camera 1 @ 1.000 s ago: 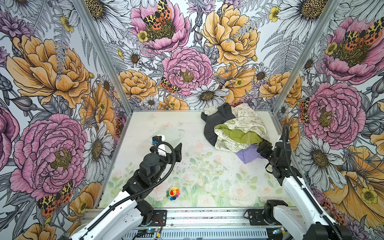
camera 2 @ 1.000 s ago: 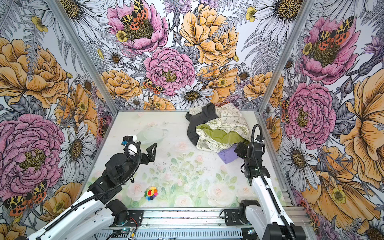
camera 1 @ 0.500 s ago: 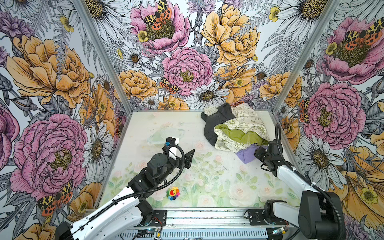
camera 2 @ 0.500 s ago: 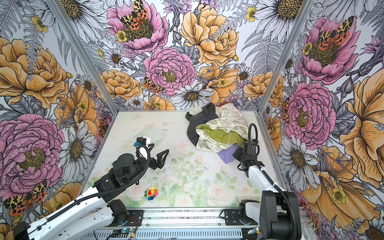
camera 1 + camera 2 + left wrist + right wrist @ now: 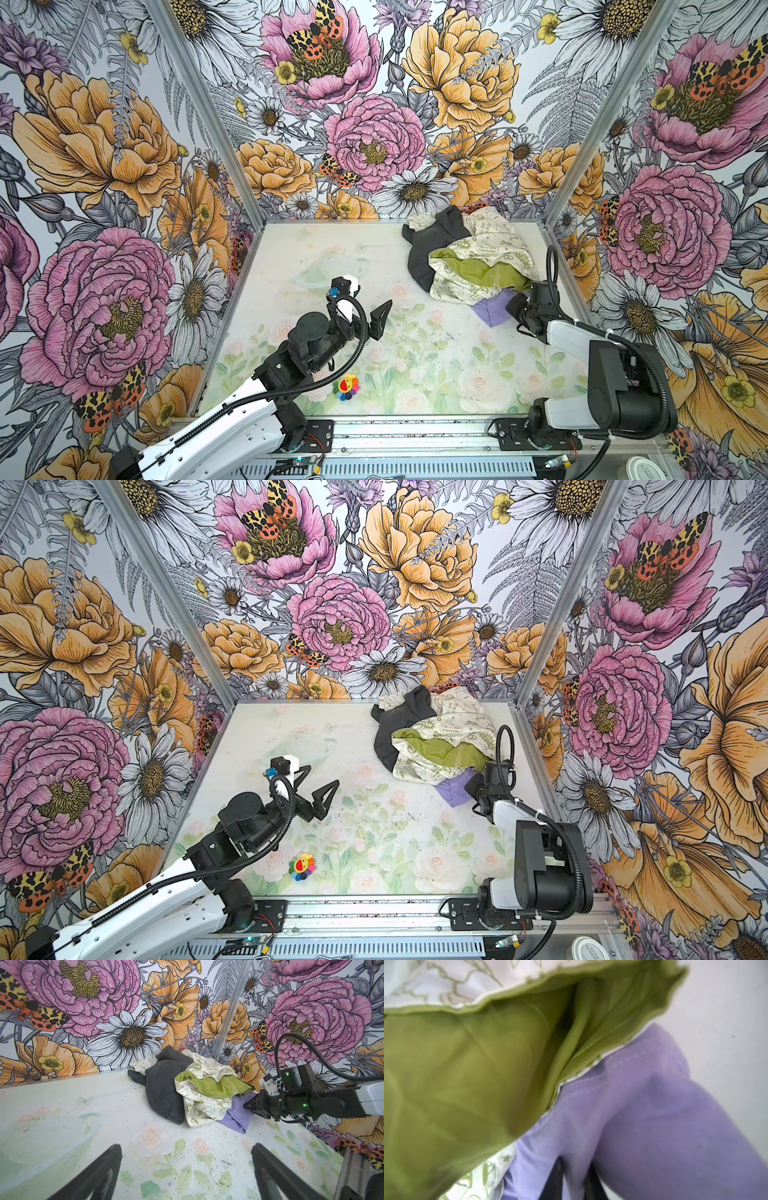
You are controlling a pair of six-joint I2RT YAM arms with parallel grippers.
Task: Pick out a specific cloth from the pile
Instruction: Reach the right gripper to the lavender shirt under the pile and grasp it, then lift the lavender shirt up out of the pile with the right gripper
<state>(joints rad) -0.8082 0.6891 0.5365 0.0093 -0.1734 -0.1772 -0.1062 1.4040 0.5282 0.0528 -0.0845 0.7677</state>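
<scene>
Along the front edge of the tabletop (image 5: 415, 357), a small rainbow flower toy (image 5: 346, 386) is lying well apart from both grippers and taking no part in the work.

Beyond it, the left gripper (image 5: 320, 777) is hovering over the bare middle of the tabletop, jaws spread wide with nothing between them. The left arm is extending from its base with the wrist aimed at the pile (image 5: 469, 257). This is judged to be a standby pose that keeps the pile in its camera's sight.

Farther back on the right, the right arm is lying low, forearm nearly level, wrist pointing at the near foot of the pile. The right gripper (image 5: 248, 1105) is pinching a fold of the cloth (image 5: 494, 312). The right wrist view is showing lavender fabric bunched between the dark fingers (image 5: 556, 1184).

The cloth is resting on the tabletop at the pile's near edge. Its far part is tucked beneath the cream printed cloth (image 5: 492, 249), so only this free corner is offering a hold.

Farthest back, the dark grey garment (image 5: 422, 257) is lying beside and partly under the cream printed cloth.
</scene>
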